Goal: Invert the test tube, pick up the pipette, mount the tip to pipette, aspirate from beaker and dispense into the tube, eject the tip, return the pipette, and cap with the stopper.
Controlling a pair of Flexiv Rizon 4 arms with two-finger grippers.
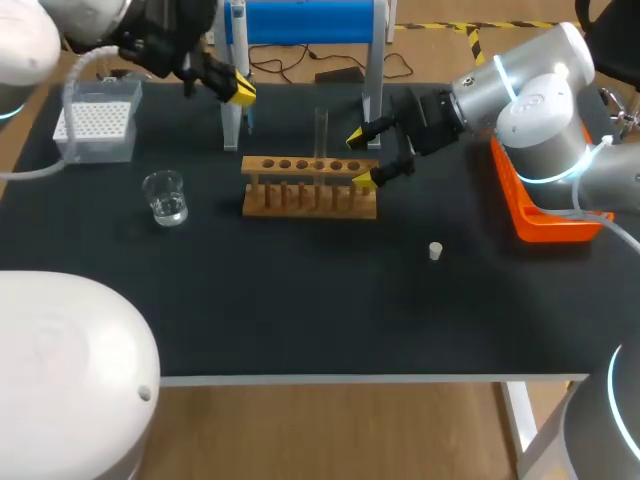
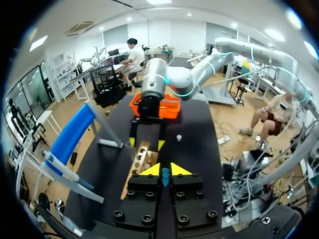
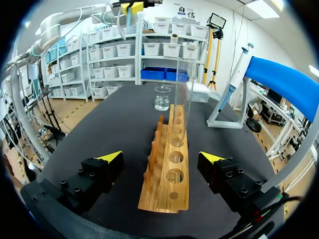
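hovering with the right claw [image 1: 360, 159] released, fingers astride the rack's [image 1: 310, 188] right end, just right of the tube [image 1: 321, 130] standing upright in a far hole, likely left so for dispensing. clenching the left claw [image 1: 240, 90] on a thin blue piece [image 2: 165, 179], unidentifiable, far left by the stand [image 1: 372, 80] carrying the pipette [image 3: 235, 74], probably placed for pickup. finding no readable writing on anything.

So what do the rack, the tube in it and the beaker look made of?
Rack: pale unpainted wood, judging by its tan, matt surface. Test tube: clear glass or plastic; the background shows through it. Beaker: likewise clear and glossy, probably glass.
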